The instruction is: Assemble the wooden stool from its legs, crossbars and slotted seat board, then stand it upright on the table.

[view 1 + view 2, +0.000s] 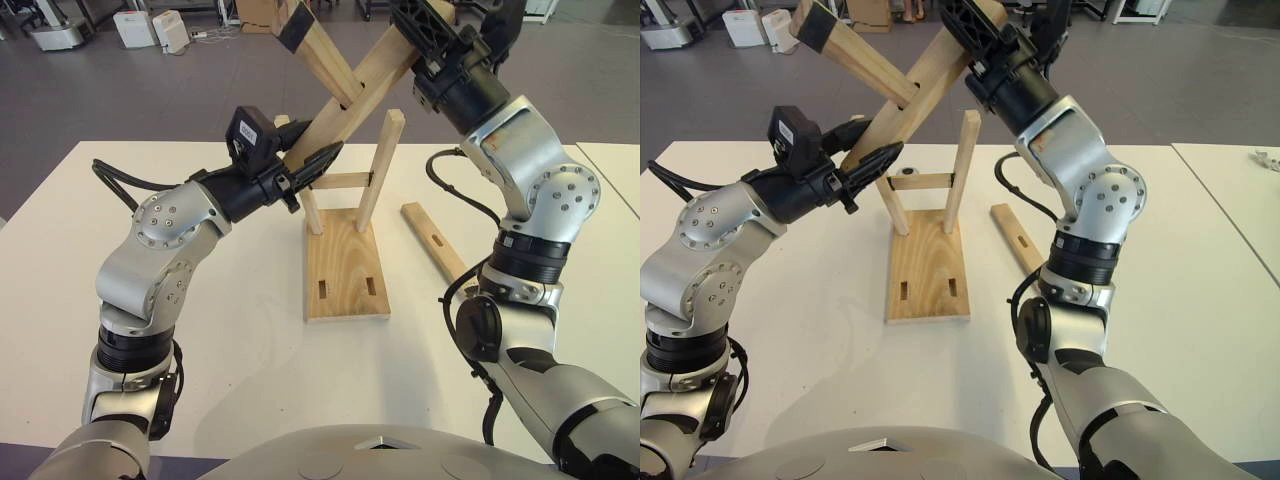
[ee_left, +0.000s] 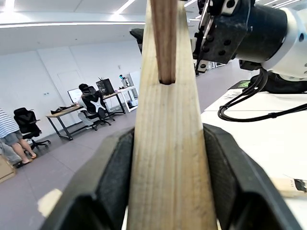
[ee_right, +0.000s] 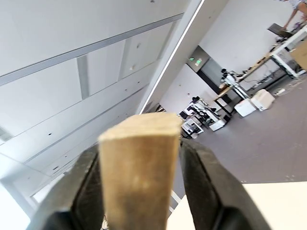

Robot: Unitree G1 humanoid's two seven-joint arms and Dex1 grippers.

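Note:
The slotted seat board [image 1: 346,285] lies flat at the table's middle. Two legs stand in its far slots, joined by a crossbar [image 1: 340,181]. Above them a long wooden leg [image 1: 350,100] slants through the air. My left gripper [image 1: 315,160] is shut on its lower end, its fingers [image 2: 105,191] pressed against both sides. My right gripper [image 1: 425,40] is shut on the upper end [image 3: 139,167]. A second wooden piece with a black-taped end [image 1: 300,30] is plugged into a slot in the held leg [image 2: 168,158]. One loose slotted leg [image 1: 435,243] lies on the table right of the board.
The white table [image 1: 240,340] has bare room in front of the board and on both sides. Another table [image 1: 612,165] stands beyond a gap at the right. Black cables hang along both arms. Office furniture stands on the floor beyond the far edge.

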